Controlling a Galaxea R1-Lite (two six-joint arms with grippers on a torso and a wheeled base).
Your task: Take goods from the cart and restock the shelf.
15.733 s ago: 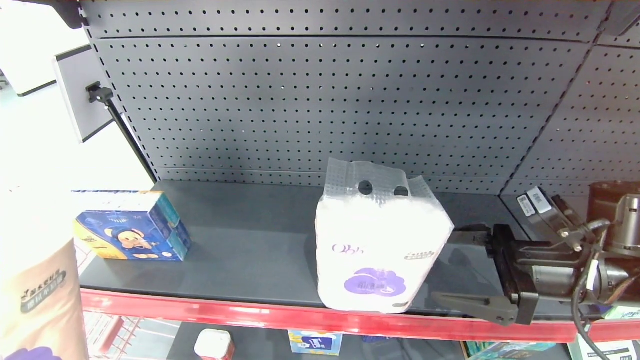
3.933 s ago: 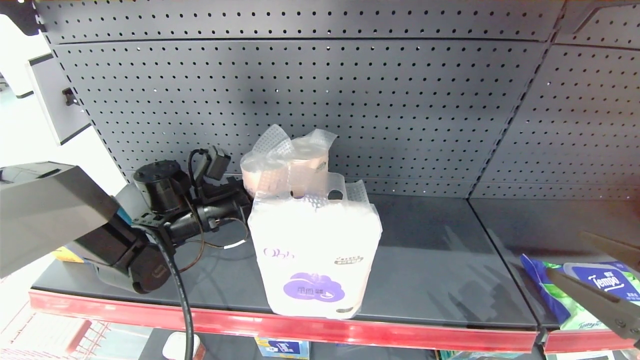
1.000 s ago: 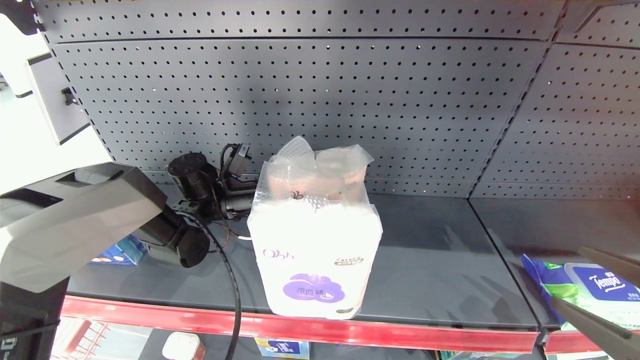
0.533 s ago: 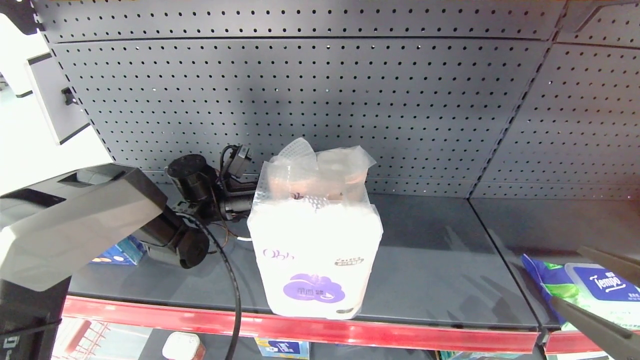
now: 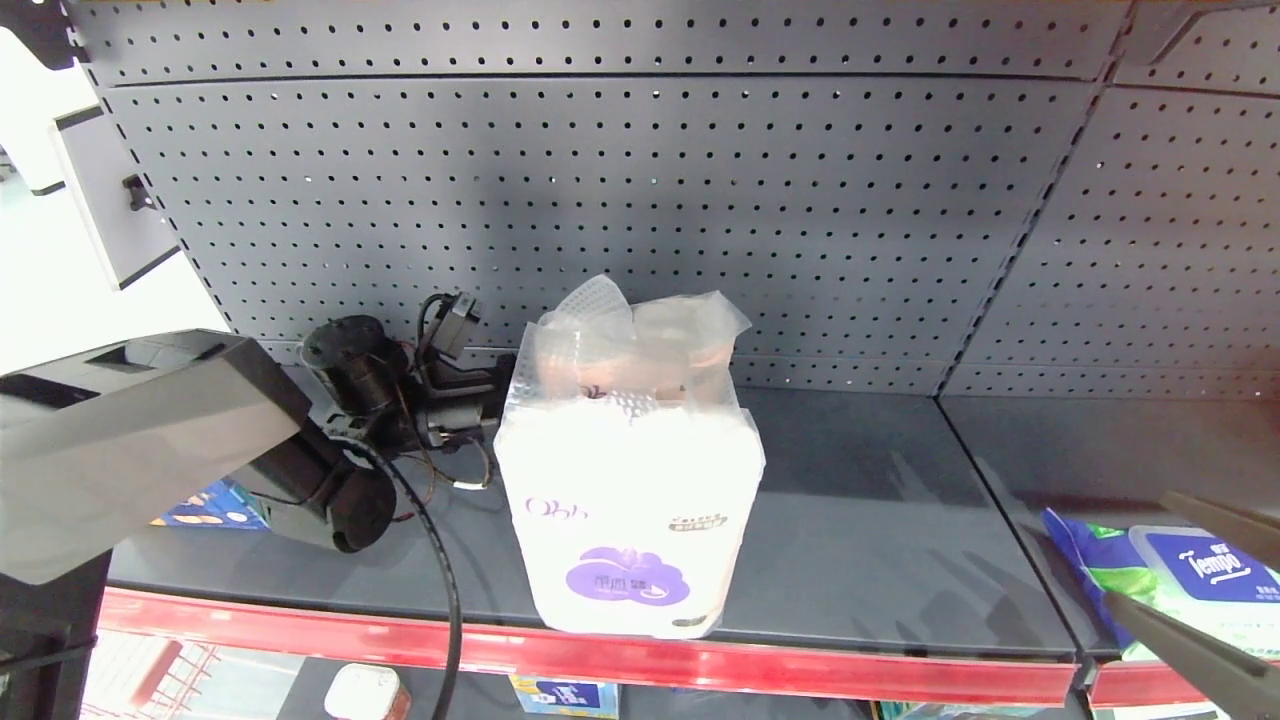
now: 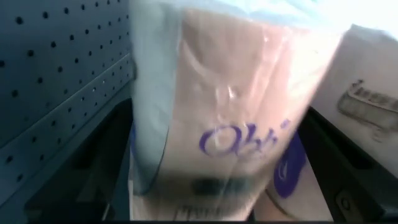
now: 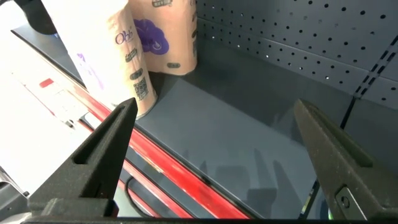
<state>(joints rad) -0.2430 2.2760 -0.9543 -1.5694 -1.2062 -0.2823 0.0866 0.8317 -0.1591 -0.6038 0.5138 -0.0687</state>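
a: where's the brown roll pack [image 5: 640, 345]?
b: upright on the shelf [image 5: 880, 540], between the fingers [image 6: 345, 171] of the left gripper [image 5: 485, 400]. the white pack [image 5: 630, 520] stands just past one finger, probably so the row fills back to front.
a: gripped?
b: fingers spread about pack-wide, seemingly slack. whether they touch it, i cannot tell. the right gripper [image 7: 214, 109] gapes wide, with only bare shelf between its fingers.
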